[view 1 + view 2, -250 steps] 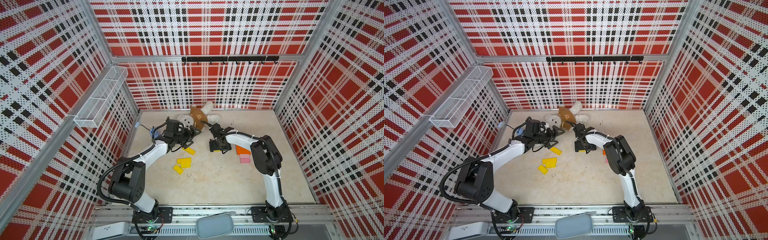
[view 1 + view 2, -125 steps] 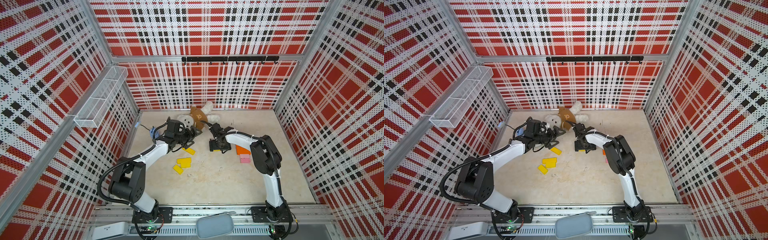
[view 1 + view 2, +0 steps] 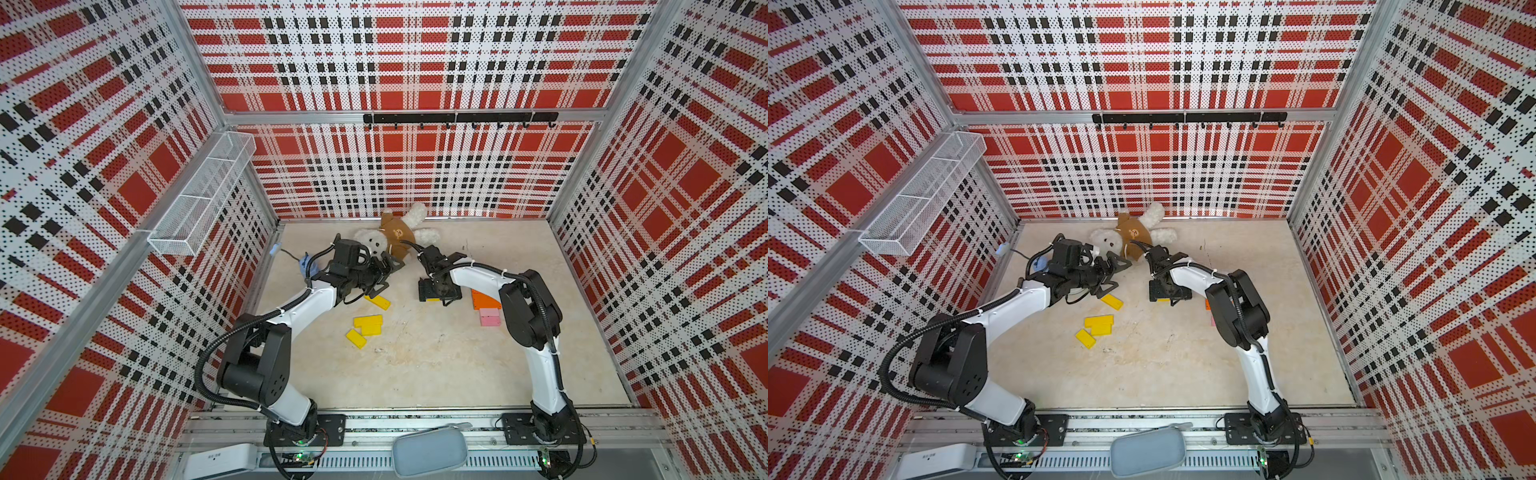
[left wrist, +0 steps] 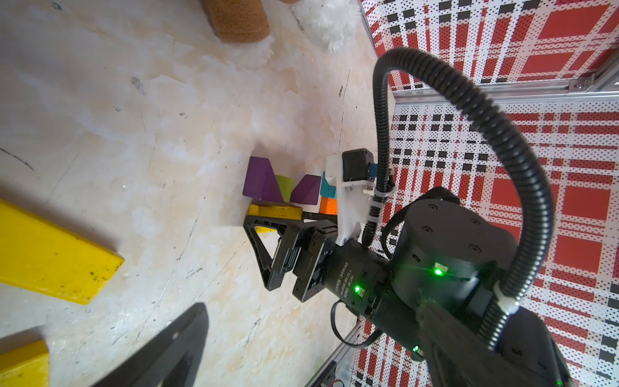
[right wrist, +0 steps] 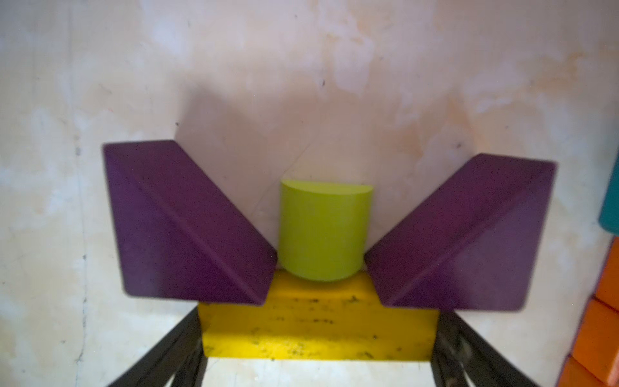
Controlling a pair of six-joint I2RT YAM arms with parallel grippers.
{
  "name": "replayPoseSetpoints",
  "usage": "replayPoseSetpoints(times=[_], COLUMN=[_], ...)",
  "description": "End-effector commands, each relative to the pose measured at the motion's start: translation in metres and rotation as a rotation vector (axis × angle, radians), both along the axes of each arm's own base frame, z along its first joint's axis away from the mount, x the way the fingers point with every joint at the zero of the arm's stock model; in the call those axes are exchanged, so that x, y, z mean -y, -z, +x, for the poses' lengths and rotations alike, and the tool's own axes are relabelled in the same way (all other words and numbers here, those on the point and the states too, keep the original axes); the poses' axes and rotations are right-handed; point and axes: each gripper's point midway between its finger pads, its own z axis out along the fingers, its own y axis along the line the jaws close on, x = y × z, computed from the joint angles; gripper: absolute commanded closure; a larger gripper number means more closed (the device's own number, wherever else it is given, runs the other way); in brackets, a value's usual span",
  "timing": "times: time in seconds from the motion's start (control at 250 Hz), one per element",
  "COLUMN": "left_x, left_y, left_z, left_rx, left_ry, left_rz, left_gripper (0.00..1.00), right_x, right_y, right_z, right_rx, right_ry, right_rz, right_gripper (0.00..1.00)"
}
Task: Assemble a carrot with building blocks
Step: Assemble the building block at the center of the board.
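Beige floor bears the carrot's leafy end: a lime cylinder sits between two purple triangles, and all three touch a yellow block. The right gripper spans that block, its jaws wide and pressed on the block's ends. Nothing locks these pieces together, so I judge that a skewed push or twist would scatter them. Orange blocks lie just beside. The left gripper hangs open and empty over loose yellow blocks, which a careless swing could knock away.
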Motion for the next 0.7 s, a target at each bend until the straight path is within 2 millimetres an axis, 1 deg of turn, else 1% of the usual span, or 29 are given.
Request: replayPoseSetpoints(times=[0.0,0.2,0.372,0.544,0.696], left_x=[0.0039,0.0052,0.0056,0.0065,0.0077], left_y=[-0.0178,-0.0194,-0.0195,-0.0196,-0.0179], left_z=[0.0010,0.0001,0.0003,-0.0006,-0.0008], left_rx=[0.040,0.044,0.044,0.045,0.042], left_ry=[0.006,0.010,0.012,0.014,0.017], left_rz=[-0.029,-0.031,-0.032,-0.032,-0.030], left_gripper=[0.01,0.01,0.01,0.01,0.01], right_x=[0.0075,0.0059,0.0043,0.0046,0.0066], right_y=[0.0141,0.0157,0.0094,0.0119,0.0061], right_z=[0.0058,0.0051,0.0054,0.0048,0.0050], right_rx=[-0.010,-0.014,-0.001,-0.001,0.021], right_ry=[0.041,0.046,0.046,0.052,0.060], right_rz=[-0.027,-0.017,0.003,0.005,0.011], right_gripper=[0.11,0.09,0.08,0.06,0.03])
